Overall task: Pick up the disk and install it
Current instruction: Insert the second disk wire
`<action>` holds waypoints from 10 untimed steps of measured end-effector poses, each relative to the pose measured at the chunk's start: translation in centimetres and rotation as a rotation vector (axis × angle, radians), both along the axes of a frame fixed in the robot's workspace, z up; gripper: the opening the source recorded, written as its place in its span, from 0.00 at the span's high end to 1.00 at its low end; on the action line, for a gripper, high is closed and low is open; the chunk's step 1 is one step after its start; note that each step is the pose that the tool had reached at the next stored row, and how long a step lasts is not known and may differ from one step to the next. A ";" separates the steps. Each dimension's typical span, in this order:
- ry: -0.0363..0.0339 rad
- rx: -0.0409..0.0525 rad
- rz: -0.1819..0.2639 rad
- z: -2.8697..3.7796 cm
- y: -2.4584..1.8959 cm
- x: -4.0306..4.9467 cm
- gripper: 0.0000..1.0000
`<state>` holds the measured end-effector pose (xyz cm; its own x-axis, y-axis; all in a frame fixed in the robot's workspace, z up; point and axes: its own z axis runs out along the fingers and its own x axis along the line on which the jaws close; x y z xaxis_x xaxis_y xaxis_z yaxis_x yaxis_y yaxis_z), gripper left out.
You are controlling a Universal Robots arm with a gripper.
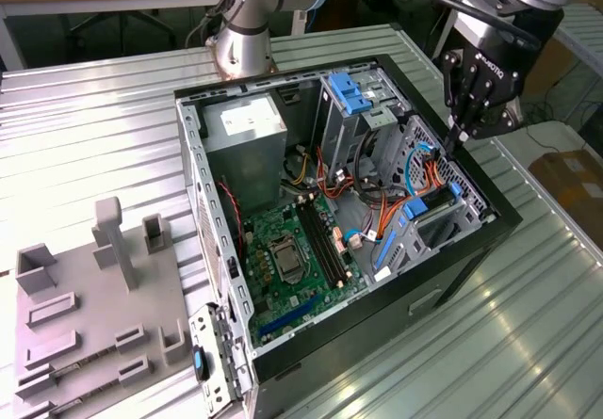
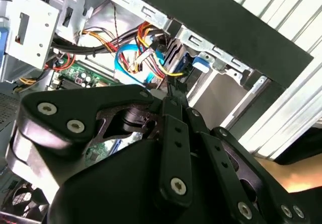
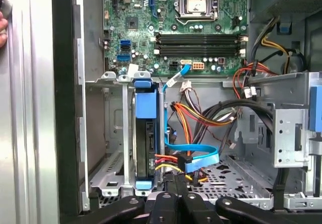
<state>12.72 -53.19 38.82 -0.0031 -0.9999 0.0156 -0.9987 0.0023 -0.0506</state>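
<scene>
- One disk point(image 3: 147, 146) stood on edge in the drive cage point(image 3: 113, 133) of the open computer case point(image 1: 490, 217), beside the motherboard point(image 3: 176, 22); its dark body carried blue plastic rails and tabs.
- Just above that cage, the gripper point(image 1: 459, 132) hung with its fingers drawn together, pinching nothing.
- Coloured cables point(image 3: 196, 158) lay beside the disk.

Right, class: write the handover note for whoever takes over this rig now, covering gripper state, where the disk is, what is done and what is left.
Gripper: shut, holding nothing, poised above the grey metal drive cage at the exterior view's right end of the open black computer case.
Disk: the flat dark hard drive with blue plastic side rails stands on edge in that cage, with coloured cables beside it.
Done: disk placed in its bay and released.
Left: nothing obvious, though I cannot tell whether it is fully latched.
</scene>
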 end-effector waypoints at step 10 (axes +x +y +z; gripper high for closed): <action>0.0314 -0.0320 0.006 0.00 0.67 0.29 0.89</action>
<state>13.01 -52.52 38.82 0.0041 -0.9989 0.0476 -0.9998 -0.0050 -0.0192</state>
